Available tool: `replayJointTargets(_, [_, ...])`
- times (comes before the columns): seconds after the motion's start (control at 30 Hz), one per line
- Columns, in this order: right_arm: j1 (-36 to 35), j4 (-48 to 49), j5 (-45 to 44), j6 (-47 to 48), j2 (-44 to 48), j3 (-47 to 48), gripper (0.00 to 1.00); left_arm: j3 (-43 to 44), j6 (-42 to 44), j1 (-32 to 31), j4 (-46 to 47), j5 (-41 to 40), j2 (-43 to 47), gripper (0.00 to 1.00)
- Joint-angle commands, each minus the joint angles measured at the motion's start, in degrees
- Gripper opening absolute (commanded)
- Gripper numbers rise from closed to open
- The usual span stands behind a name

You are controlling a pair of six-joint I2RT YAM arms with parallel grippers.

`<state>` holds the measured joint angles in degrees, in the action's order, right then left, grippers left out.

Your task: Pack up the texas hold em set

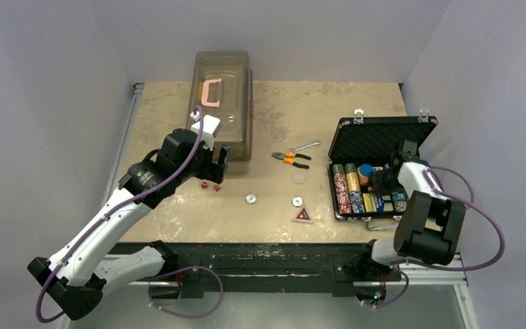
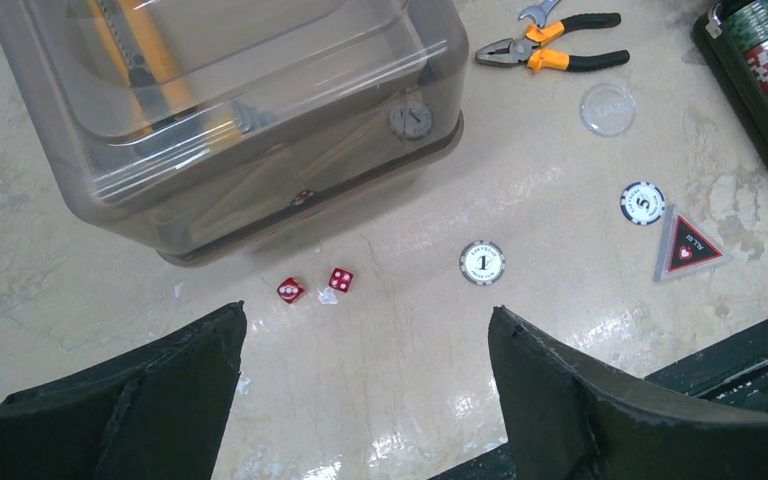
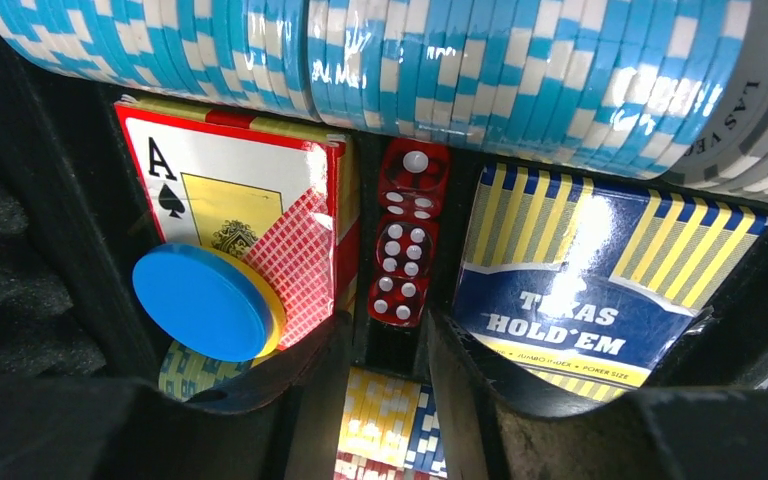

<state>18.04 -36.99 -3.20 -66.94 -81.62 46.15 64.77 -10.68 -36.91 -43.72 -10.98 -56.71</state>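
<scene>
At right gripper (image 3: 388, 335): narrowly parted, flanking a column of three small red dice (image 3: 400, 245) inside the open black briefcase-style case (image 1: 377, 140); pinching or not, cannot tell. At left gripper (image 2: 365, 315): spread wide, hovering over two loose red dice (image 2: 315, 284) near the large translucent brown box (image 2: 260, 150).

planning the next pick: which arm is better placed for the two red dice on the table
Left. The left end effector hangs open near the two red dice; the right end effector is inside the case.
</scene>
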Motion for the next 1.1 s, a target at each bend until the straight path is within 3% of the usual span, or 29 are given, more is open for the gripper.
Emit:
replayJointTargets(0.0, [0.8,-2.1,-4.3,-1.1,0.9,-2.1,0.42,-0.3,1.0,-0.3,2.7,-0.5,-0.1,0.87])
replayJointTargets(0.07, [1.0,-2.4,-5.0,-0.6,1.2,-2.1,0.47,-0.3,1.0,-0.3,2.8,-0.5,-0.1,0.87])
replayJointTargets(0.23, [1.2,-4.3,-6.5,1.5,2.6,-1.0,0.48,-0.3,0.9,-0.3,2.7,-0.4,0.0,0.87])
replayJointTargets(0.33, [1.1,-5.4,-7.8,3.6,4.5,-0.7,0.37,-0.3,0.9,-0.3,2.7,-0.2,0.1,0.87])
replayJointTargets(0.5, [1.1,-2.4,-6.4,10.0,6.1,-2.2,0.35,-0.3,0.8,-0.3,2.7,0.3,0.3,0.87])
replayJointTargets(0.73, [0.9,3.8,-1.8,19.0,8.5,-2.4,0.14,-0.3,0.5,-0.3,2.8,1.0,0.4,0.87])
replayJointTargets(0.97, [0.2,8.3,4.2,21.3,9.1,-2.8,0.01,-0.3,0.5,-0.3,2.8,1.6,0.3,0.87])
replayJointTargets(1.07, [0.2,9.5,5.3,21.2,7.4,-3.2,0.00,-0.3,0.5,-0.3,2.9,1.6,0.2,0.87])
